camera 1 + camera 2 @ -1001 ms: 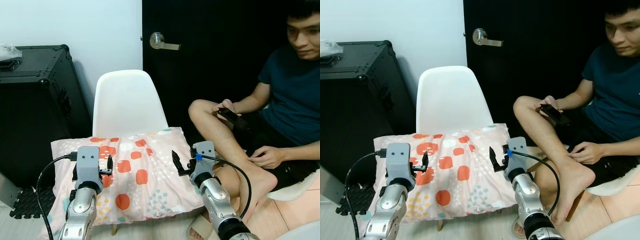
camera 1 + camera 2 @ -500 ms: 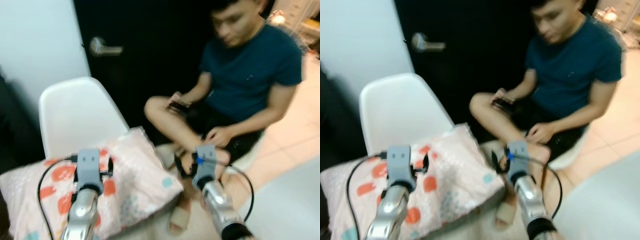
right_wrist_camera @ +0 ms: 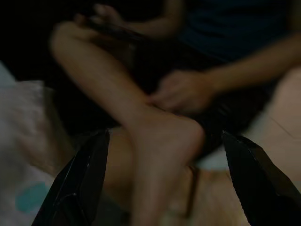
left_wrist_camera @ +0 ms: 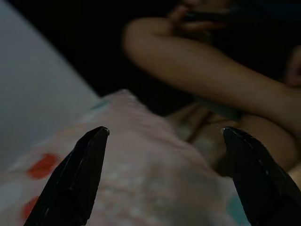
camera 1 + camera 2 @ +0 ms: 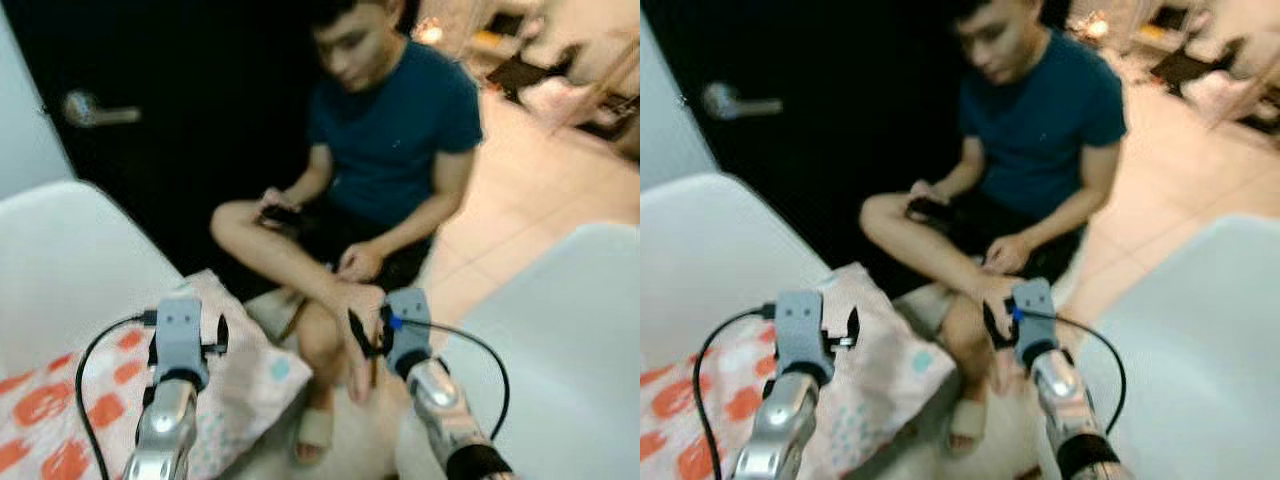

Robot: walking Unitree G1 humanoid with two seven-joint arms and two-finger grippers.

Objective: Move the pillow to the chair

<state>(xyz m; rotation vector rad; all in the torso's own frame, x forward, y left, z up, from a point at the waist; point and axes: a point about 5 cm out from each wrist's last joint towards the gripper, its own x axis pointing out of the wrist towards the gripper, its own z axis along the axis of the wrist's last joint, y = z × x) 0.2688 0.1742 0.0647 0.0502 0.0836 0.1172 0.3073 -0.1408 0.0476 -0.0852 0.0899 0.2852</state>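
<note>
The pillow (image 5: 90,390), pale pink with red and teal spots, lies on the seat of the white chair (image 5: 70,240) at the lower left; the picture is blurred. My left gripper (image 4: 164,129) is open and empty, held above the pillow's right part. My right gripper (image 3: 164,133) is open too, off the pillow to its right, with a seated person's foot (image 3: 164,136) and leg beyond it. Both arms show low in the left eye view, the right gripper (image 5: 372,335) in front of the person's shin.
A person (image 5: 390,130) sits cross-legged close ahead, holding a phone (image 5: 280,215), one sandalled foot (image 5: 315,430) on the floor. A dark door with a lever handle (image 5: 90,112) stands behind. A pale curved surface (image 5: 560,340) rises at the right. Tiled floor (image 5: 520,180) opens at the far right.
The whole view has swung to the right: the camera turned, so chair and pillow slid left and the person is now central. Both grippers stay open and empty.
</note>
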